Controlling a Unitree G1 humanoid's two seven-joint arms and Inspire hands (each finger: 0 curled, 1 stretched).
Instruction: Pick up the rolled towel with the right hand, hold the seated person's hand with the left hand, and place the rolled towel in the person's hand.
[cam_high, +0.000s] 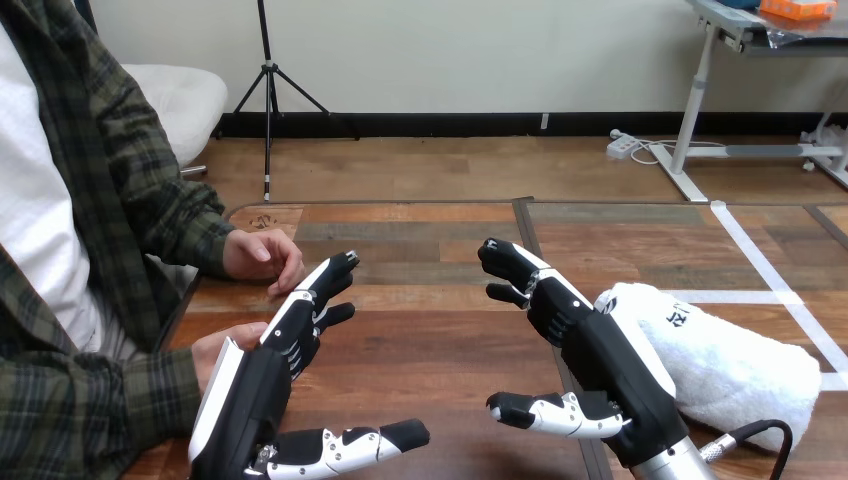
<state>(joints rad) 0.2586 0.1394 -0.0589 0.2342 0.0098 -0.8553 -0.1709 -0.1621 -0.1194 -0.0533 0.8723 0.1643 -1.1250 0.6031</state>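
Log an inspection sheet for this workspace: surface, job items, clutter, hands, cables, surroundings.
Surface: wooden table, with white tape lines at its right side.
Job's things: rolled towel, white, lying on the table at the right, not held. The person's upper hand rests near the table's left edge. The person's lower hand is partly hidden behind the left hand.
Clutter: nothing seen.
Hands: left hand open, fingers straight, beside the person's lower hand; contact cannot be told. Right hand open, holding nothing, next to the towel.
Cables: nothing seen loose on the table.
Surroundings: seated person at the table's left side.
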